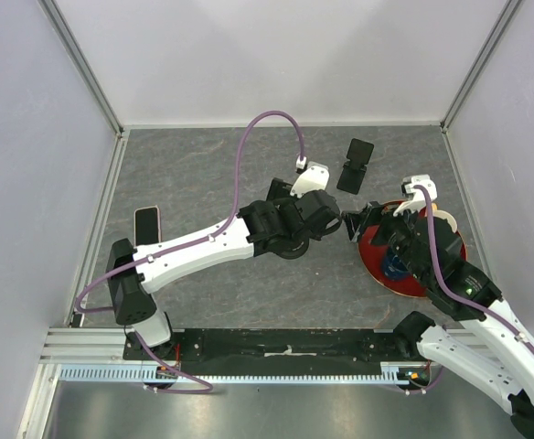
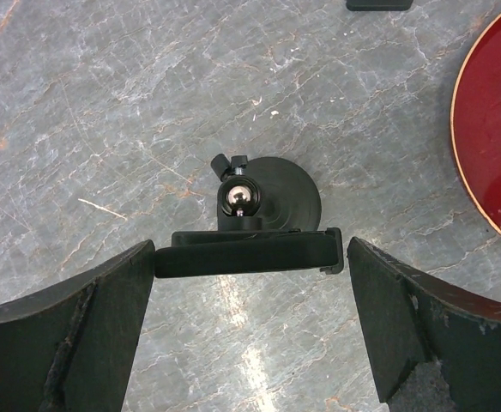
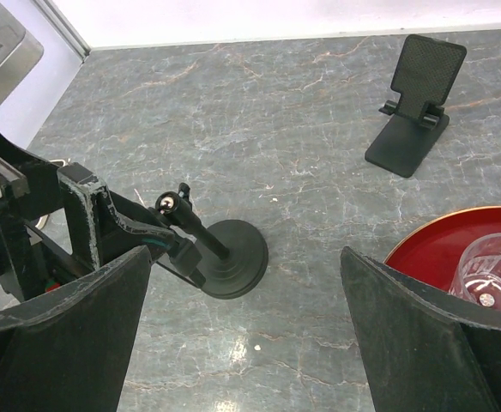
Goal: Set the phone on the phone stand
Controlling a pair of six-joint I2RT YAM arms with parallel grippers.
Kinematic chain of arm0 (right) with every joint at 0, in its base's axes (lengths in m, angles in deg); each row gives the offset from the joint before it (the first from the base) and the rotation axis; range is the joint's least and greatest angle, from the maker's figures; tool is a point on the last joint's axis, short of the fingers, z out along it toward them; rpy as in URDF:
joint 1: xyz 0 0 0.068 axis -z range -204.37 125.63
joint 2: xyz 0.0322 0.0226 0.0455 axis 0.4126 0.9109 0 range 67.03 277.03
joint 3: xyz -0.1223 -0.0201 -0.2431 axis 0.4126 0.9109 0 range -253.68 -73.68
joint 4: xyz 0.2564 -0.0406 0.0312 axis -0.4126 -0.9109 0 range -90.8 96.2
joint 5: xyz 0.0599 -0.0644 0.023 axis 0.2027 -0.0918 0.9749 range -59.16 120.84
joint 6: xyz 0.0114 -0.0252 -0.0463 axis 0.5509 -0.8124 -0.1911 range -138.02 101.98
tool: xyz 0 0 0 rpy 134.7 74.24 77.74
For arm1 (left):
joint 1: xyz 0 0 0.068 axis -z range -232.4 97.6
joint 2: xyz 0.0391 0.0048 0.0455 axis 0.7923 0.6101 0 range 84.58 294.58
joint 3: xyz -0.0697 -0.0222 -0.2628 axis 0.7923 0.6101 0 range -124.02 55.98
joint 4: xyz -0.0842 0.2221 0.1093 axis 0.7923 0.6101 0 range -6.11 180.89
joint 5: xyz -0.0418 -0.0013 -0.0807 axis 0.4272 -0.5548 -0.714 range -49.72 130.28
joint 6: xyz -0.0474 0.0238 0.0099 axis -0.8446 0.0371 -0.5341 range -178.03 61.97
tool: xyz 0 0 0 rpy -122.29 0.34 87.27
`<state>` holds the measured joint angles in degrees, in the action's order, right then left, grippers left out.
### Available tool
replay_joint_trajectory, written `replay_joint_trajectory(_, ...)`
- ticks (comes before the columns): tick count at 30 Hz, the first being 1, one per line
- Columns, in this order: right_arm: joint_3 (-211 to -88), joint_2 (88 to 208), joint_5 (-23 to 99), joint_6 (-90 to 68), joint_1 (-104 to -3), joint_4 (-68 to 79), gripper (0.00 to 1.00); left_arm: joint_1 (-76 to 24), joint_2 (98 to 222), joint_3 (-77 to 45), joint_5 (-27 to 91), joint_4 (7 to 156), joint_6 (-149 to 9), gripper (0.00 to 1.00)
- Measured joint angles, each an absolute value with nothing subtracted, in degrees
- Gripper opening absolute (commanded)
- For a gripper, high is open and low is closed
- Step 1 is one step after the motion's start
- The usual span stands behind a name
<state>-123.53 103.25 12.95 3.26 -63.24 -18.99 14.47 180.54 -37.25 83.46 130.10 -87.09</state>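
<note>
The phone (image 1: 146,224), dark with a pale rim, lies flat by the left wall, far from both grippers. A black phone stand with a round base (image 2: 272,193) (image 3: 233,257) and a ball joint stands mid-table. Its flat black cradle bar (image 2: 246,253) sits between the fingertips of my left gripper (image 2: 250,245) (image 1: 338,223), which is open, with a small gap at the bar's right end. My right gripper (image 3: 245,251) (image 1: 363,224) faces it from the right, open and empty. A second, folding black stand (image 1: 356,165) (image 3: 415,107) stands behind them.
A red plate (image 1: 377,265) (image 2: 491,154) (image 3: 431,249) with a clear glass (image 3: 491,279) on it lies under my right arm. Grey walls with metal rails enclose the table on three sides.
</note>
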Motion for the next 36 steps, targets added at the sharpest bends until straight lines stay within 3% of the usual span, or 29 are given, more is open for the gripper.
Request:
replay_joint_trajectory(13,-123.20,102.47,12.91,3.24,-63.24,-19.14,0.98,13.94,180.89,-37.30,83.42,130.10,-87.65,0.86)
replay_joint_trajectory(16,-123.20,102.49,12.91,3.24,-63.24,-19.14,0.98,13.77,180.98,-37.30,83.33,130.08,-87.74,0.79)
replay_joint_trajectory(19,-123.18,102.49,12.91,3.21,-63.24,-19.14,0.98,13.62,180.98,-37.30,83.18,130.02,-87.79,0.61)
replay_joint_trajectory(20,-123.18,102.49,12.89,3.21,-63.24,-19.14,0.98,13.57,180.98,-37.30,83.18,130.02,-87.85,0.47)
replay_joint_trajectory(26,-123.18,102.58,12.89,3.19,-63.24,-19.14,0.98,12.83,180.93,-37.30,82.37,129.30,-87.68,0.02)
replay_joint_trajectory(36,-122.17,103.78,12.78,2.78,-63.24,-18.86,0.98,10.51,176.98,-32.34,80.69,123.92,-80.79,0.02)
